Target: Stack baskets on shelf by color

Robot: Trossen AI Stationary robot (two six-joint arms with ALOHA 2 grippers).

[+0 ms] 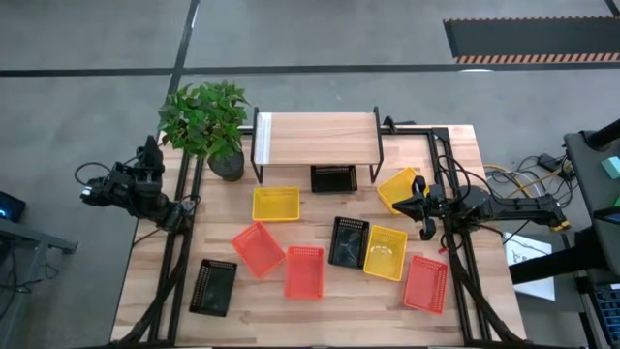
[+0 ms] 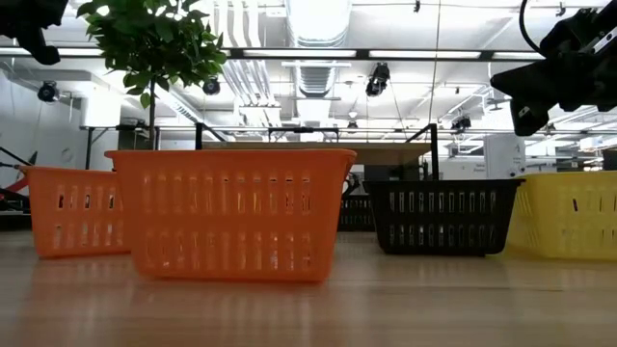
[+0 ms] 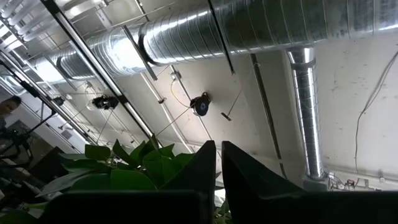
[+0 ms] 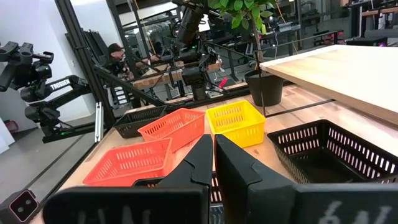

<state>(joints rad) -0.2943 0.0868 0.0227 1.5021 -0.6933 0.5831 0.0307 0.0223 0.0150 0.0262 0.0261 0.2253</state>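
From above, the right pincer (image 1: 418, 206) hangs clenched and empty near the worktop's (image 1: 145, 291) right edge. A tilted yellow basket (image 1: 397, 187) sits just beside it toward the shelf (image 1: 316, 136). A black basket (image 1: 349, 241) and a second yellow basket (image 1: 386, 252) lie side by side just on its near side, with an orange basket (image 1: 425, 284) beyond them at the front right. Another black basket (image 1: 333, 178) sits half under the shelf, whose board carries nothing. Farther off to the pincer's left lie a third yellow basket (image 1: 276, 204), two more orange baskets (image 1: 259, 248) (image 1: 304, 271), and a third black one (image 1: 213, 287) near the front left edge. The left pincer (image 1: 145, 155) waits off the worktop's left edge, beside a potted plant (image 1: 206, 121). Bare worktop shows along the front edge and between the shelf and the left baskets.

At worktop height, the right arm hangs at the upper right above a yellow basket; orange baskets fill the foreground.

The left wrist camera shows its pincer (image 3: 218, 152) clenched, empty, pointing up at ceiling ducts over the plant's leaves.

The right wrist camera shows the right fingers pressed together, with black, yellow and orange baskets ahead and the shelf's edge alongside.
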